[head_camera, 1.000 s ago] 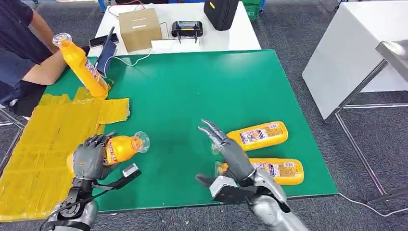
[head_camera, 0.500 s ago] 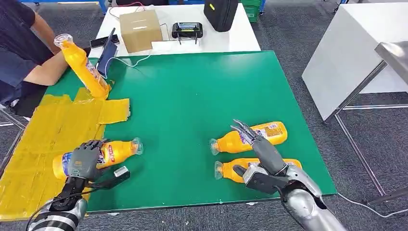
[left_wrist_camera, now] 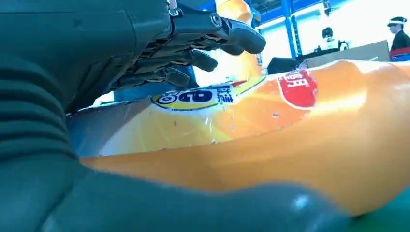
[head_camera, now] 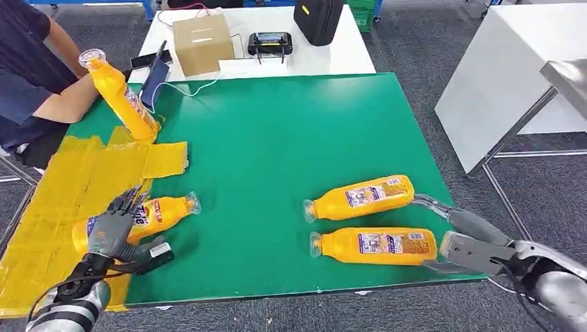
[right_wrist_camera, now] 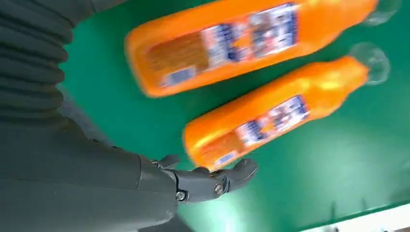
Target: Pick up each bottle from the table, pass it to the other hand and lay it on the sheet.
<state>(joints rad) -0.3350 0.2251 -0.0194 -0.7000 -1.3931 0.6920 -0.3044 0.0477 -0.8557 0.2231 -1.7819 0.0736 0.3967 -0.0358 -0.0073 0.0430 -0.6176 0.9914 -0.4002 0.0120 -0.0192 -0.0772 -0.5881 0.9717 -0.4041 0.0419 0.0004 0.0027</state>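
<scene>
The left hand (head_camera: 111, 232) rests loosely, fingers spread, over an orange bottle (head_camera: 149, 216) whose neck overhangs the yellow sheet (head_camera: 62, 187), so it could roll rightward onto the green table (head_camera: 277, 138), while the right hand (head_camera: 457, 238) hangs released near the two remaining bottles (head_camera: 367, 220).

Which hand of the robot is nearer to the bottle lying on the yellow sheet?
Left. The left hand rests over that bottle; the right hand is far across the table.

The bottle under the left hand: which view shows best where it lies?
The head view: the bottle lies on its side across the yellow sheet's edge, the left hand over it. The left wrist view gives a blurred close-up of its label.
</scene>
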